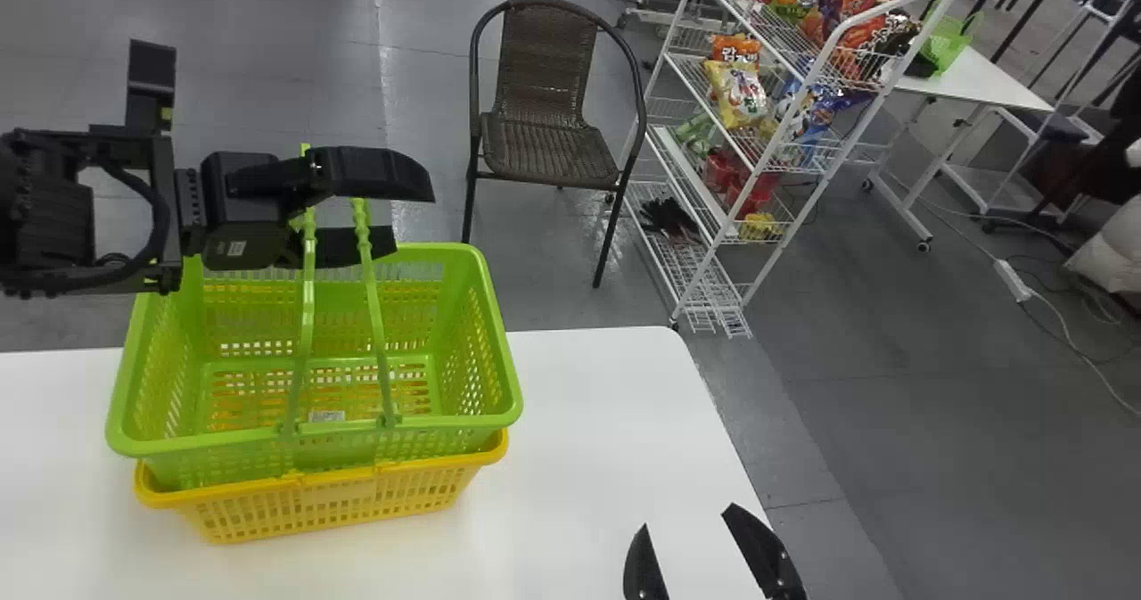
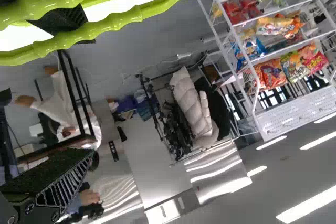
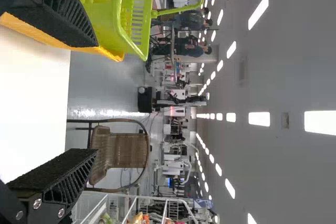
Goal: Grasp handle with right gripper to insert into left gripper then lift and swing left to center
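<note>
- Head view: the left pincer (image 1: 412, 218) is at the raised handles (image 1: 307, 315) of the green basket (image 1: 513, 399), its fingers spread; the two bars pass between one finger and the other.
- That basket sits nested in a yellow basket (image 1: 330, 497) on the white worktop (image 1: 588, 404).
- The left wrist view brings out the bars' wavy grips close up, crossing in front of one finger (image 2: 60, 22) and well apart from the other; whether they touch the nearer one, I cannot tell.
- Head view: the right pincer (image 1: 685, 517) is over the worktop, to the right of the baskets, also spread, with nothing between its fingers.
- The right wrist view adds the gap between those fingers from behind, with the green basket's side and handles beyond one of them, and rows of ceiling lights (image 3: 258, 119).
- Head view: past the worktop stand a brown chair (image 1: 548, 141) and a white rack (image 1: 713, 234) of snack bags (image 1: 740, 92).
</note>
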